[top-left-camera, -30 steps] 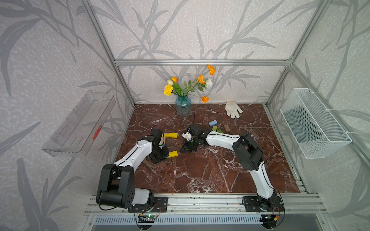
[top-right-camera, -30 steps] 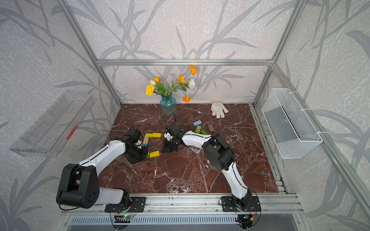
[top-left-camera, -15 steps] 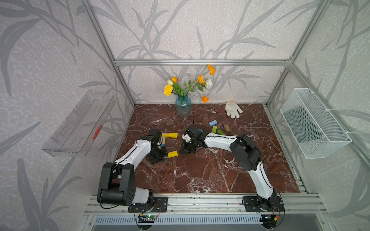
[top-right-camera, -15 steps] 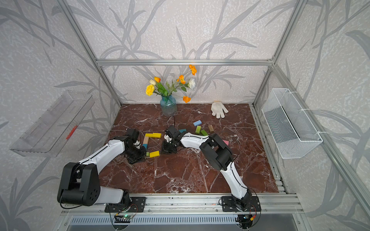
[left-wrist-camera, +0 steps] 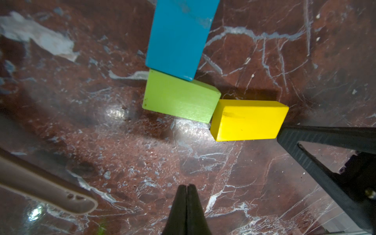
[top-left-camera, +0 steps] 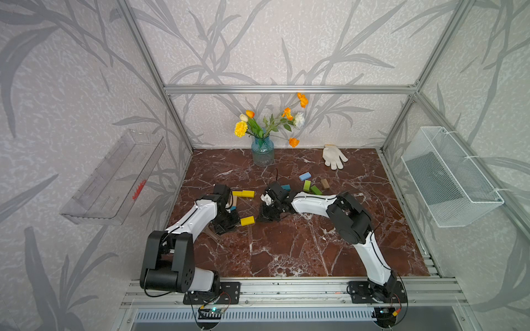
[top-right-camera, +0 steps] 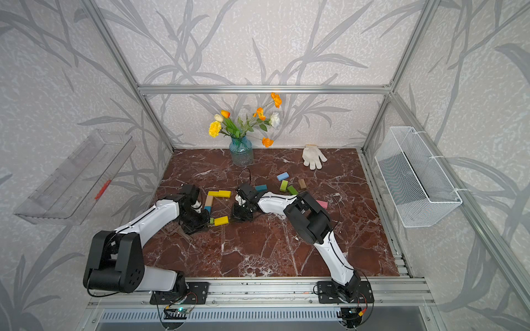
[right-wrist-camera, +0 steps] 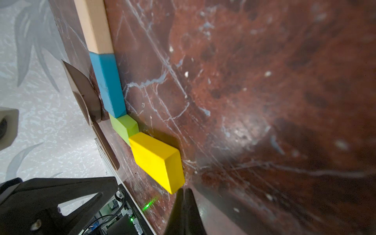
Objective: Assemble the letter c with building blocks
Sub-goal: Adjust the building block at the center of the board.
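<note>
Two claws: both pressed together, pinching nothing: left claw [left-wrist-camera: 186, 189], right claw [right-wrist-camera: 184, 192].
Block in play: yellow block [left-wrist-camera: 249, 123], lying flat on the counter [top-left-camera: 286, 243] as the free end of the lower arm of the letter c [top-right-camera: 219, 193].
Long axis: runs from the green block [left-wrist-camera: 180, 99] out toward the right claw. The two blocks touch end to end but are slightly out of line.
Direction from claws: the right claw is at the yellow block's outer short end, touching it or just beside it. The left claw faces its long side, apart from it.
Nearer arm: right.
Likely next move: a push along the long axis toward the green block to square the joint. An off-centre push would probably swing the block.
Spares: loose building blocks [top-left-camera: 307, 185] behind the right arm, well apart.
</note>
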Robot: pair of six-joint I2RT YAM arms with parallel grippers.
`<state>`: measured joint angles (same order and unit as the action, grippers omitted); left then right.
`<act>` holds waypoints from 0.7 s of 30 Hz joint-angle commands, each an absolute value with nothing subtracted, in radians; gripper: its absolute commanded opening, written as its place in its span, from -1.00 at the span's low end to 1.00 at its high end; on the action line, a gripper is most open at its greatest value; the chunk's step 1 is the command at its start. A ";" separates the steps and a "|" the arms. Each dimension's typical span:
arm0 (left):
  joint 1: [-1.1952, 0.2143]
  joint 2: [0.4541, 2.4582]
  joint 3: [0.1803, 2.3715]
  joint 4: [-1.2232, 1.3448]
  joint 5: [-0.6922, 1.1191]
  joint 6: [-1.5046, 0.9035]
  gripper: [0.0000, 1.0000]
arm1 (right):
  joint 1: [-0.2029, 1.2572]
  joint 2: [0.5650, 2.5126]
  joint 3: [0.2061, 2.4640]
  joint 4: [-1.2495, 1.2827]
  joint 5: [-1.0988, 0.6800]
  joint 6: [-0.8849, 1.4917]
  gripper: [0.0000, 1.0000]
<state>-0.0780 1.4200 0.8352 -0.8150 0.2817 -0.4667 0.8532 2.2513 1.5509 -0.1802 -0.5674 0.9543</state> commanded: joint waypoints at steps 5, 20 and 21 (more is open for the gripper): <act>-0.072 1.423 0.825 -0.821 0.258 -0.462 -1.00 | 0.871 2.276 1.538 -0.152 -0.564 0.970 -1.00; -0.072 1.432 0.824 -0.815 0.270 -0.454 -1.00 | 0.888 2.265 1.542 -0.154 -0.566 0.984 -1.00; -0.071 1.434 0.824 -0.815 0.271 -0.453 -1.00 | 0.887 2.266 1.541 -0.153 -0.566 0.984 -1.00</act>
<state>-0.0772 1.4227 0.8349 -0.8146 0.2714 -0.4656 0.8780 2.2585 1.5467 -0.1608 -0.5663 0.9783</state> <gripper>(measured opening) 0.048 0.047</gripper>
